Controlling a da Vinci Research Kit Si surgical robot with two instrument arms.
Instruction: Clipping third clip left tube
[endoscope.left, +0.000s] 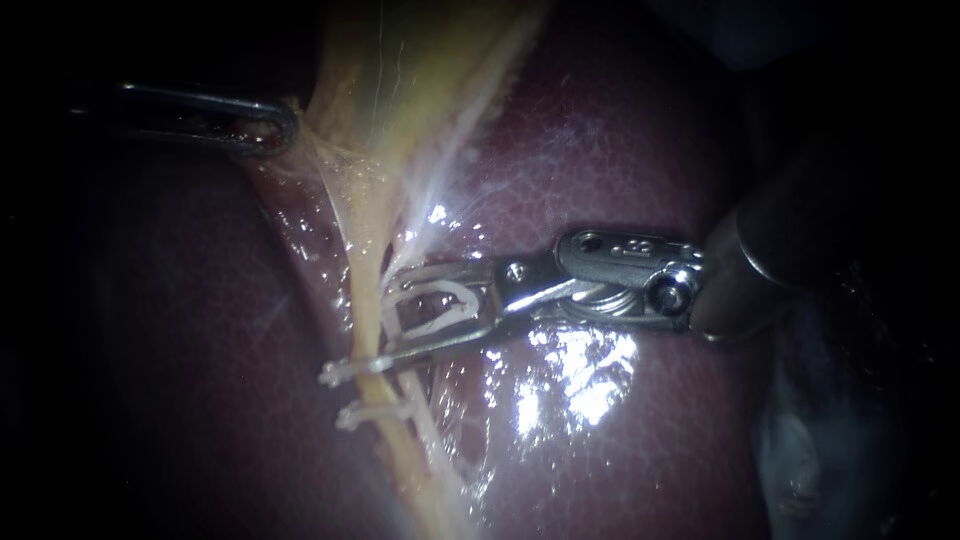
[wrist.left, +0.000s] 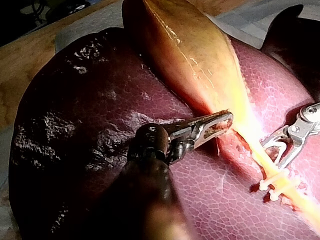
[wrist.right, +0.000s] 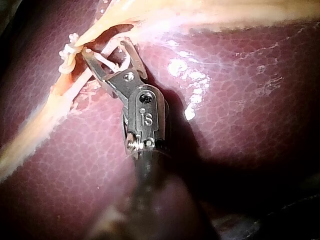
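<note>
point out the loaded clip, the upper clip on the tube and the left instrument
loaded clip (endoscope.left: 470, 298): endoscope view, on its white bend
upper clip on the tube (endoscope.left: 340, 371): endoscope view, on its left end
left instrument (endoscope.left: 280, 127): endoscope view, at its jaw tips

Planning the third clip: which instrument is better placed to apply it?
The right instrument: its jaws hold a white clip at the tube, beside two clips; the left instrument grips tissue farther off.

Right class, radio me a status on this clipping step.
Left tool shut on gallbladder. Right tool holds an unclosed clip at the tube, beside two clips already on. Nothing in the way.
</note>
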